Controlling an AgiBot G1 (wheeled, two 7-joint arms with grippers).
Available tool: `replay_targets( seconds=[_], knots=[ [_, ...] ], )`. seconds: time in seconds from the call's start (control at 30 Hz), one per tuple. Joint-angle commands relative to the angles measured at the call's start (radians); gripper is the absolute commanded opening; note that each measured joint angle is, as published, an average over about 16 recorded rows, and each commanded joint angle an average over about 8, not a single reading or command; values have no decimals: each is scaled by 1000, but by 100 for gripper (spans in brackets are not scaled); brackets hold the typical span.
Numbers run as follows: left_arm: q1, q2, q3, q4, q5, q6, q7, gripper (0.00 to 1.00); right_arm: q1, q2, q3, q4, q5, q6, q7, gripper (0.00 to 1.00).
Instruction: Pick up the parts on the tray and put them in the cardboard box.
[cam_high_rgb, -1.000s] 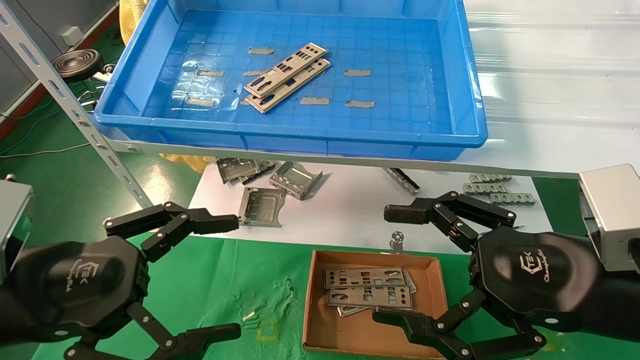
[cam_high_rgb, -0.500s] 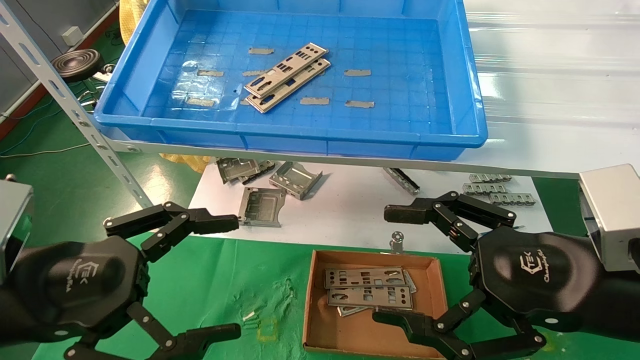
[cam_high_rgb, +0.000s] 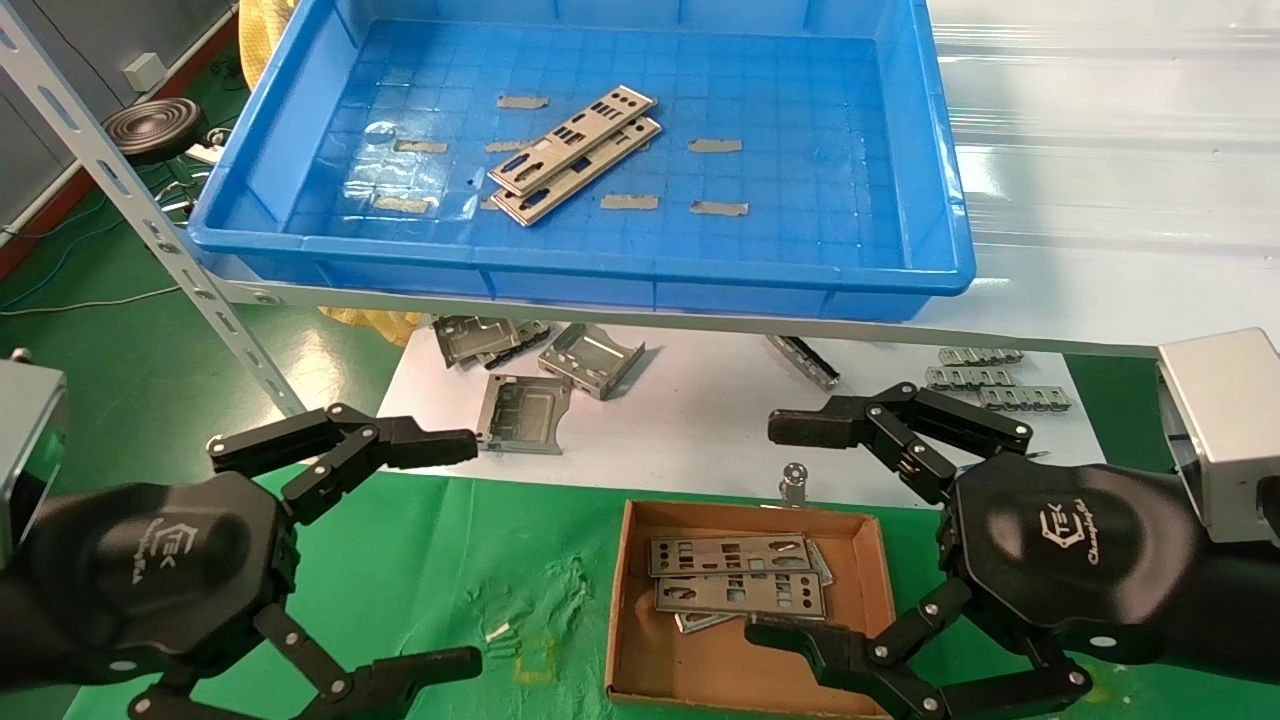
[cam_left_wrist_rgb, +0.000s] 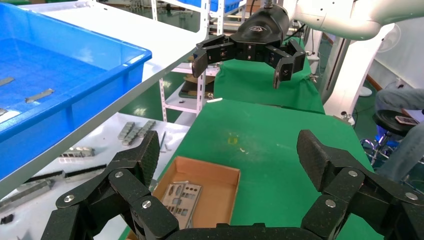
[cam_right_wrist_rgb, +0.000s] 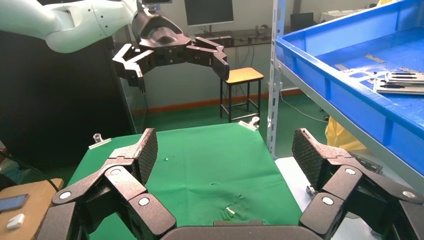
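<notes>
Head view: the blue tray (cam_high_rgb: 930, 180) sits on a raised shelf and holds two metal plates (cam_high_rgb: 575, 150), stacked askew and overlapping near the middle of its grid floor. About eight grey tape bits (cam_high_rgb: 715, 146) are stuck to the floor around them. Below the shelf, the cardboard box (cam_high_rgb: 880, 570) rests on the green mat (cam_high_rgb: 450, 560), with at least three plates in the box (cam_high_rgb: 735, 575), piled loosely against its far wall. On the white sheet (cam_high_rgb: 700, 420) beyond the box lie three folded brackets (cam_high_rgb: 590, 358), three ribbed strips (cam_high_rgb: 985, 378) in a row at the right, and one long narrow strip (cam_high_rgb: 803, 361). The left gripper (cam_high_rgb: 470, 550) hovers over the mat left of the box, its fingers spread wide and holding nothing. The right gripper (cam_high_rgb: 780, 530) hangs over the box's right side, also spread wide and empty.

Left wrist view: the left gripper (cam_left_wrist_rgb: 227, 155) shows two splayed black fingers (cam_left_wrist_rgb: 145, 155) with nothing between them. Below lies the cardboard box (cam_left_wrist_rgb: 227, 175), with at least two plates clearly visible inside. The right gripper (cam_left_wrist_rgb: 240, 62) hangs farther off, open. The tray's corner (cam_left_wrist_rgb: 120, 60) is in view on its shelf.

Right wrist view: the right gripper (cam_right_wrist_rgb: 225, 150) is open, with two fingers (cam_right_wrist_rgb: 145, 152) apart over the mat (cam_right_wrist_rgb: 215, 165). The left gripper (cam_right_wrist_rgb: 175, 62) hovers opposite, open. Two plates (cam_right_wrist_rgb: 402, 82) lie in the tray (cam_right_wrist_rgb: 325, 65).
</notes>
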Motion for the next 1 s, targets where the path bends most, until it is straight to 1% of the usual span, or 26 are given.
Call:
replay_targets(
  seconds=[0.03,1.0],
  knots=[
    [0,0,0,0,0,0,0,100,0,0,0,0,0,0,0,100],
    [0,0,0,0,0,0,0,100,0,0,0,0,0,0,0,100]
  ],
)
